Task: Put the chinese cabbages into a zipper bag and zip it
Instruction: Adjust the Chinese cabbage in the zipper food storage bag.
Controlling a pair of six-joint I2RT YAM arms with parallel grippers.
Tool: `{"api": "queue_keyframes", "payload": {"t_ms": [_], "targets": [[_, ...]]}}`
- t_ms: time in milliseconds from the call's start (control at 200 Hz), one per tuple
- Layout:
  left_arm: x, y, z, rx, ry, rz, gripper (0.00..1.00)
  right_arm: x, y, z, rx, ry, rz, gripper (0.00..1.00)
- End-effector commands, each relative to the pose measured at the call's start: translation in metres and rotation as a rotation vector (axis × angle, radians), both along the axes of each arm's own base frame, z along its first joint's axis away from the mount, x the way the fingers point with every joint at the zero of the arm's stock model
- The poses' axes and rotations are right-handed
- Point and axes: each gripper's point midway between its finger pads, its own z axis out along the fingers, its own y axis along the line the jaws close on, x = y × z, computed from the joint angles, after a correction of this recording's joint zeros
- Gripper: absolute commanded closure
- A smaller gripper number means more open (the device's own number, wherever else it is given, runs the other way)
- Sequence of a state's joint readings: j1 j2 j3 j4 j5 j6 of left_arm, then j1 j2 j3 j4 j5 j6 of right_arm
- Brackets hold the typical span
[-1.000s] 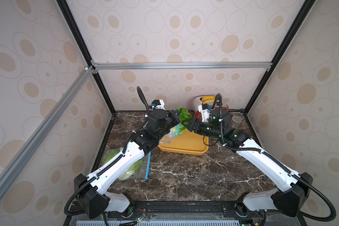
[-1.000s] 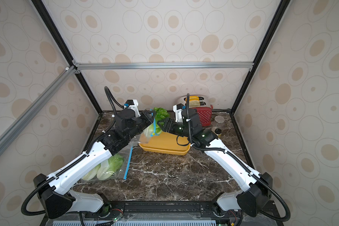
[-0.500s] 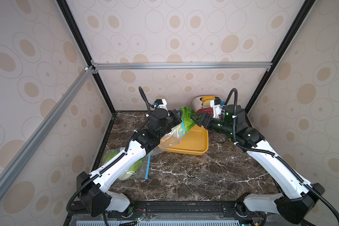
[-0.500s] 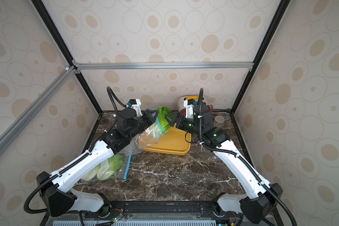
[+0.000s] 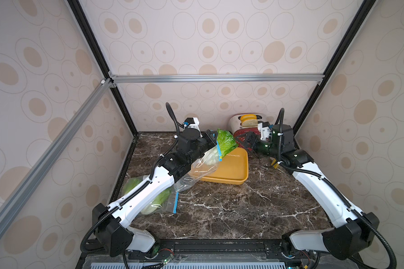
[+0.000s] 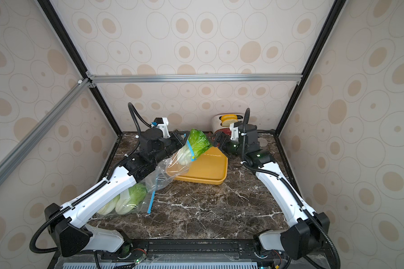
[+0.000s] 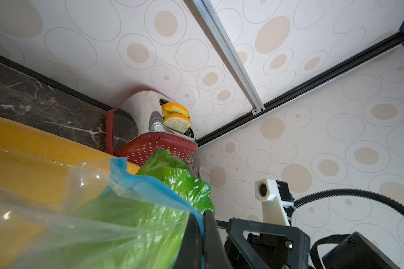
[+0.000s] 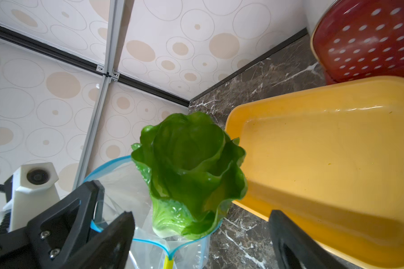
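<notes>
Right now my left pincer (image 5: 212, 137) is clenched on the blue zip rim of the bag (image 5: 203, 165). It holds the mouth up off the surface (image 5: 219, 209), over the left edge of the tray (image 5: 236, 170), just above centre in both top views. I judge the grip is there so that the mouth faces my other arm and the film hangs below as a pocket.

One cabbage (image 5: 225, 142) stands in that mouth. Its white base is down inside the film and its green leaves stick out past the rim toward the upper right. My right pincer (image 5: 245, 142) is released, jaws spread wide, just beside the leaf tips. In the right wrist view it touches neither leaf nor bag.

Two other cabbages (image 6: 126, 202) lie at the lower left, under my left arm. They are inside a second bag (image 6: 147, 200) that lies flat on the surface. I cannot tell whether that one is zipped.

The held cabbage looks only half in. I expect it needs pushing down by the crown, because leaves across the rim would jam the zip.
</notes>
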State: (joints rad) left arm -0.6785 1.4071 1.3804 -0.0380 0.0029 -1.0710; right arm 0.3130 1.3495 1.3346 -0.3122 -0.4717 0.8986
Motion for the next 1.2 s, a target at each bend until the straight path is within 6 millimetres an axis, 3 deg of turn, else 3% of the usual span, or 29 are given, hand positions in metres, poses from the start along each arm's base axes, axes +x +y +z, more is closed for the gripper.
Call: {"api": "queue_keyframes", "payload": {"t_ms": [0, 95, 345, 486, 576, 751, 906, 1092, 1192], "targets": [[0.000, -0.002, 0.040, -0.072, -0.073, -0.019, 1.00, 0.011, -0.022, 0.010, 0.108, 0.006, -0.045, 0.05], [0.001, -0.010, 0.042, -0.075, -0.073, -0.050, 1.00, 0.024, -0.025, -0.011, 0.113, 0.115, -0.039, 0.02], [0.004, -0.024, 0.045, -0.083, -0.071, -0.105, 1.00, 0.053, -0.006, -0.031, 0.191, 0.192, 0.036, 0.04], [0.009, -0.035, 0.045, -0.080, -0.066, -0.137, 1.00, 0.046, 0.015, -0.029, 0.203, 0.185, 0.135, 0.10], [0.012, -0.042, 0.045, -0.085, -0.064, -0.156, 1.00, 0.040, 0.017, -0.032, 0.234, 0.201, 0.143, 0.18], [0.017, -0.058, 0.041, -0.101, -0.048, -0.204, 1.00, 0.027, 0.026, -0.023, 0.309, 0.184, 0.165, 0.31], [0.014, -0.067, 0.042, -0.106, -0.048, -0.231, 1.00, 0.024, 0.029, -0.016, 0.394, 0.165, 0.134, 0.52], [0.007, -0.073, 0.038, -0.111, -0.026, -0.283, 1.00, 0.022, 0.023, 0.015, 0.490, 0.098, 0.110, 0.62], [0.000, -0.075, 0.034, -0.103, -0.014, -0.316, 1.00, 0.017, 0.026, 0.027, 0.514, 0.088, 0.124, 0.62]]}}
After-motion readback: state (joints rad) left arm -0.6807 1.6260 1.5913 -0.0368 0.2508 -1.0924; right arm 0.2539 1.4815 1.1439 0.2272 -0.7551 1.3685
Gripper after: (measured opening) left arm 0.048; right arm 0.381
